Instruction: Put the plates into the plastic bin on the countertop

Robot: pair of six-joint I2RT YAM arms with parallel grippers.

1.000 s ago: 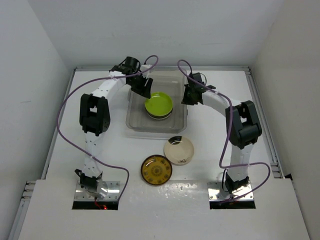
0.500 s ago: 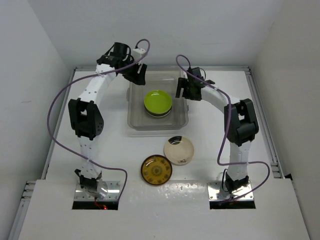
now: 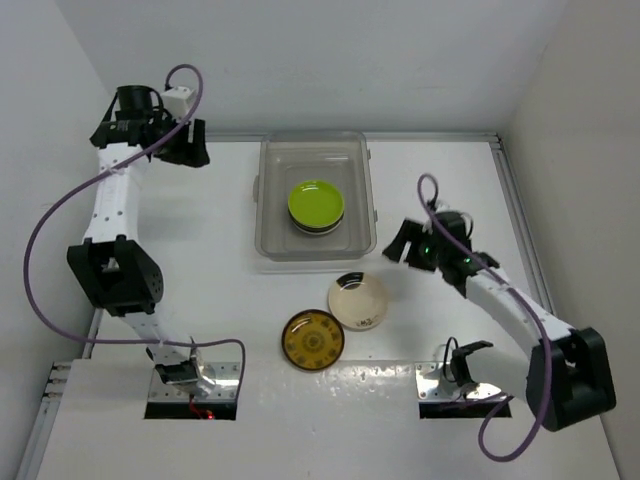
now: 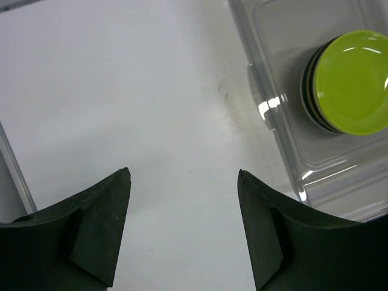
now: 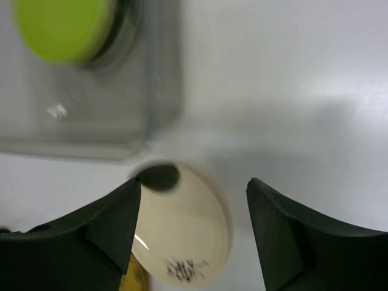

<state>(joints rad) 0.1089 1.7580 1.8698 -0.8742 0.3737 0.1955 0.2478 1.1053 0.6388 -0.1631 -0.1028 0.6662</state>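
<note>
On countertop [image 3: 200, 260] | cream plate [image 3: 358, 301], black rim spot | amber-brown patterned plate [image 3: 313, 340]

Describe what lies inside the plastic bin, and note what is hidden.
Inside the bin sits one stack of plates, with a lime green plate on top. Beneath it, only dark and pale plate edges show; their faces and exact number are covered.

White arms [image 3: 108, 205], black joints [image 3: 112, 280], purple cables [image 3: 26, 262]
</note>
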